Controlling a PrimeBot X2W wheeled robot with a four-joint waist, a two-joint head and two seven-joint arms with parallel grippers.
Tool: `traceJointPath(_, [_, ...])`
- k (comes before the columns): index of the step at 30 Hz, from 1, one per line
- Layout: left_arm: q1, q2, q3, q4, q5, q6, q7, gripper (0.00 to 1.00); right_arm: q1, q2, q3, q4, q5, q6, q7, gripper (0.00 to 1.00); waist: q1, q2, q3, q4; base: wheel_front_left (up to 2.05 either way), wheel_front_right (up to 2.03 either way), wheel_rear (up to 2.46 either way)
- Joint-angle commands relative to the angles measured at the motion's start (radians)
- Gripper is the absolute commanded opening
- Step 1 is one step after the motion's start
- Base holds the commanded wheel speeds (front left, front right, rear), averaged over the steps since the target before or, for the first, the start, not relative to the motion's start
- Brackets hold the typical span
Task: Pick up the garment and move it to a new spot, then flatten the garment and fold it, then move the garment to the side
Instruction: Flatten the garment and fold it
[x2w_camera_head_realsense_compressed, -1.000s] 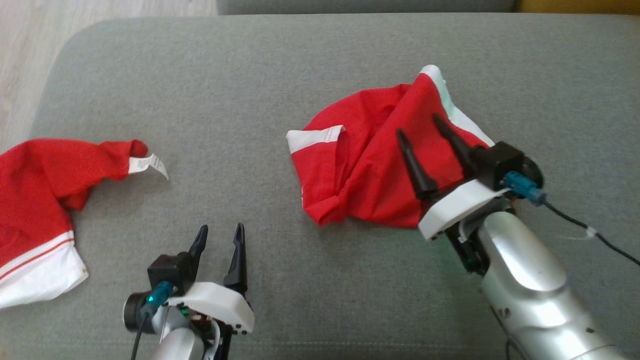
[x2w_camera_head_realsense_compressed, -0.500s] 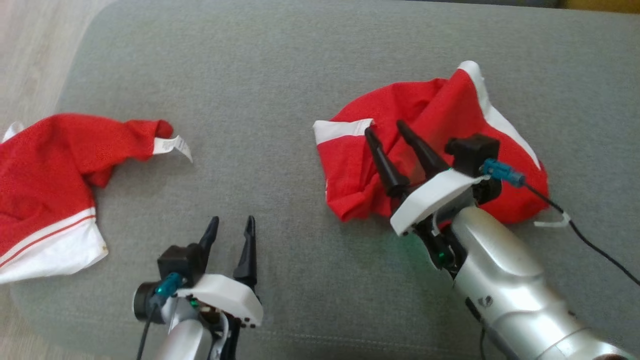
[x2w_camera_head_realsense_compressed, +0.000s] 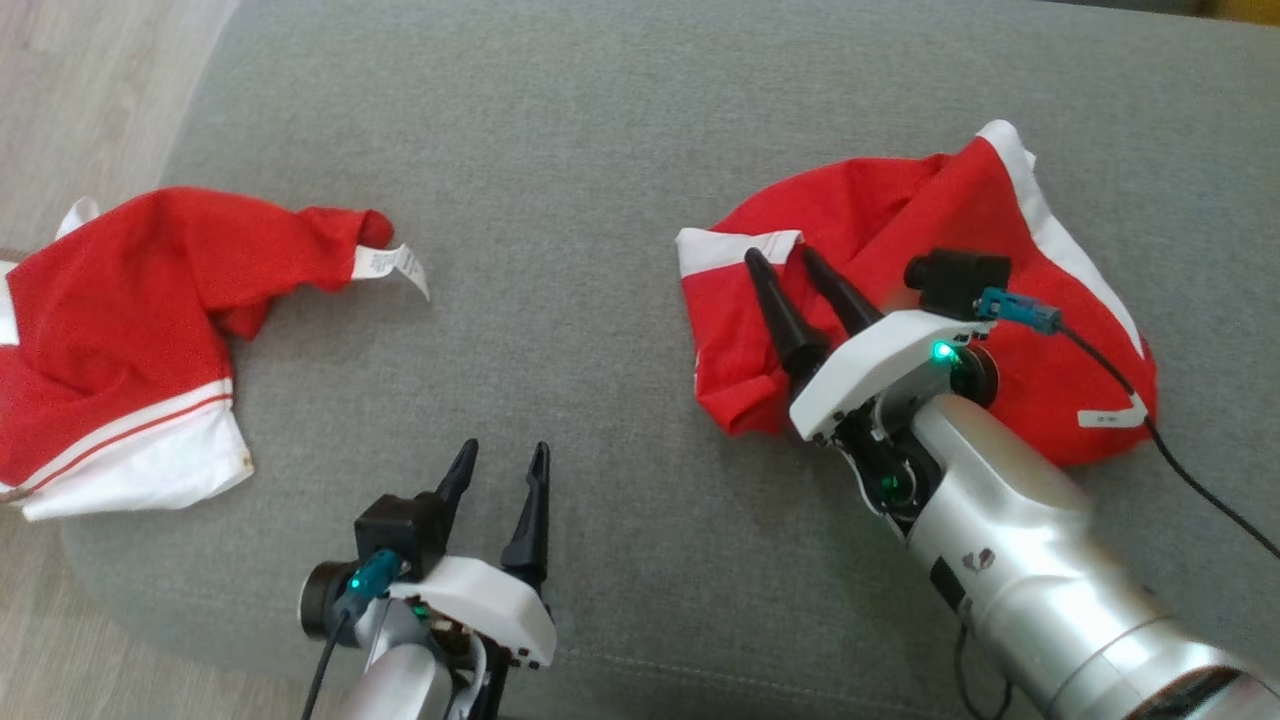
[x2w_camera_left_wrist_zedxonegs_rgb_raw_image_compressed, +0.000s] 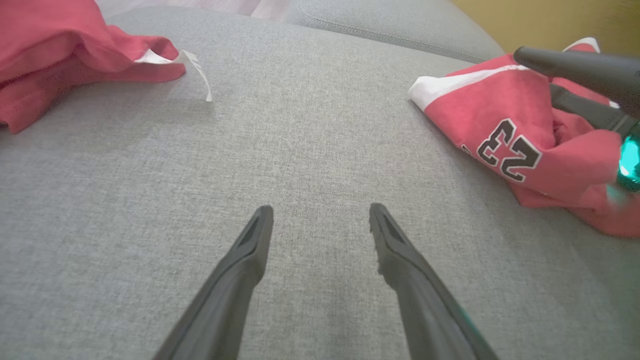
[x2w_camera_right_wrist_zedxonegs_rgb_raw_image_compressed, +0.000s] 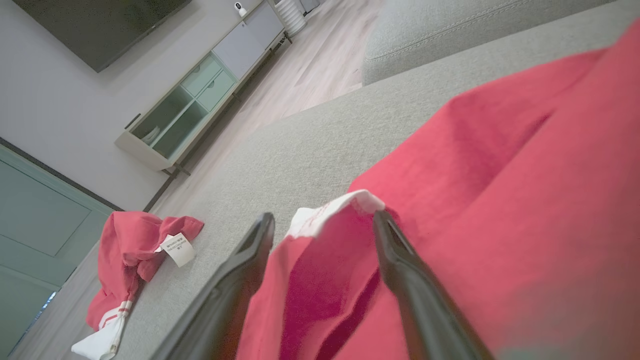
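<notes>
**Two red garments on a grey cushion, both grippers spread**

A wide grey upholstered cushion (x2w_camera_head_realsense_compressed: 600, 150) takes up most of the scene, with pale wooden floor (x2w_camera_head_realsense_compressed: 60, 80) beyond its left edge and a low cabinet (x2w_camera_right_wrist_zedxonegs_rgb_raw_image_compressed: 200, 95) against the wall further off. The red garment (x2w_camera_head_realsense_compressed: 880, 220) lies crumpled in a heap on the right half of the surface, white trim along its far side and a black number 23 (x2w_camera_left_wrist_zedxonegs_rgb_raw_image_compressed: 507, 150) on the fold facing the middle. A second red garment (x2w_camera_head_realsense_compressed: 120, 290) lies bunched at the left edge, its white band hanging over the side.

The right gripper (x2w_camera_head_realsense_compressed: 780, 254) sits over the heap's left part, jaws spread, a white-trimmed hem (x2w_camera_right_wrist_zedxonegs_rgb_raw_image_compressed: 340, 207) showing between the fingers; whether they touch the cloth I cannot tell. The left gripper (x2w_camera_head_realsense_compressed: 505, 449) hovers over bare fabric near the front edge, jaws spread with nothing between them. A small white label (x2w_camera_head_realsense_compressed: 390, 262) sticks out from the second garment toward the middle.
</notes>
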Motion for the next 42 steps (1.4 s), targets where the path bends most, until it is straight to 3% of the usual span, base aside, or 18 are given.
traceJointPath(1, [-0.038, 0.005, 0.021, -0.036, -0.012, 0.005, -0.012, 1.00, -0.036, 0.022, 0.017, -0.012, 0.022, 0.007, -0.002, 1.00, 0.0000, 0.0000, 0.004, 0.009, 0.00, 0.00, 0.00])
traceJointPath(3, [-0.040, 0.005, 0.017, -0.040, -0.018, 0.008, -0.012, 1.00, -0.051, 0.022, 0.032, 0.004, 0.043, 0.007, -0.004, 0.99, 0.0000, 0.0000, 0.007, 0.018, 0.00, 0.00, 0.00])
traceJointPath(5, [-0.039, 0.005, 0.012, -0.043, -0.021, 0.010, -0.012, 1.00, -0.064, 0.022, 0.047, 0.018, 0.062, 0.007, -0.008, 0.87, 0.0000, 0.0000, 0.008, 0.025, 0.00, 0.00, 0.00])
traceJointPath(6, [-0.037, 0.005, 0.010, -0.044, -0.022, 0.010, -0.012, 1.00, -0.072, 0.022, 0.054, 0.029, 0.069, 0.007, -0.010, 0.75, 0.0000, 0.0000, 0.009, 0.028, 0.00, 0.00, 0.00])
traceJointPath(7, [-0.036, 0.005, 0.007, -0.044, -0.023, 0.011, -0.012, 1.00, -0.080, 0.022, 0.061, 0.039, 0.075, 0.007, -0.013, 0.50, 0.0000, 0.0000, 0.010, 0.031, 0.00, 0.00, 0.00])
traceJointPath(8, [-0.035, 0.005, 0.006, -0.043, -0.025, 0.012, -0.012, 1.00, -0.086, 0.022, 0.068, 0.046, 0.084, 0.007, -0.015, 0.34, 0.0000, 0.0000, 0.010, 0.034, 0.00, 0.00, 0.00])
traceJointPath(9, [-0.035, 0.005, 0.005, -0.043, -0.027, 0.013, -0.012, 1.00, -0.094, 0.022, 0.076, 0.055, 0.087, 0.007, -0.020, 0.07, 0.0000, 0.0000, 0.010, 0.036, 0.00, 0.00, 0.00])
traceJointPath(10, [-0.035, 0.005, 0.004, -0.043, -0.027, 0.014, -0.012, 1.00, -0.102, 0.022, 0.082, 0.064, 0.088, 0.007, -0.029, 0.00, 0.0000, 0.0000, 0.010, 0.038, 0.00, 0.00, 0.00])
traceJointPath(18, [-0.029, 0.005, 0.014, -0.039, -0.029, 0.020, -0.012, 1.00, -0.202, 0.022, 0.091, 0.074, 0.067, 0.007, -0.091, 0.00, 0.0000, 0.0000, -0.009, 0.034, 0.00, 0.00, 0.00])
traceJointPath(27, [-0.018, 0.005, -0.019, -0.033, -0.042, 0.012, -0.012, 1.00, -0.559, 0.021, 0.094, 0.030, -0.072, 0.007, -0.104, 0.00, 0.0000, 0.0000, -0.094, 0.073, 0.00, 0.00, 0.00])
traceJointPath(31, [-0.013, 0.005, -0.026, -0.034, -0.041, 0.015, -0.012, 1.00, -0.641, 0.001, 0.119, -0.001, -0.107, 0.007, -0.104, 0.00, 0.0000, 0.0000, -0.118, 0.077, 0.00, 0.00, 0.00])
traceJointPath(37, [0.014, 0.005, 0.008, -0.033, -0.022, 0.019, -0.012, 1.00, -0.525, -0.083, 0.275, -0.112, -0.054, 0.007, -0.100, 0.00, 0.0000, 0.0000, -0.118, 0.009, 0.00, 0.00, 0.00])
traceJointPath(42, [0.006, 0.005, 0.026, -0.039, -0.012, 0.013, -0.012, 1.00, -0.311, -0.265, 0.422, -0.205, -0.004, 0.007, -0.087, 0.00, 0.0000, 0.0000, -0.095, -0.054, 0.00, 0.00, 0.00])
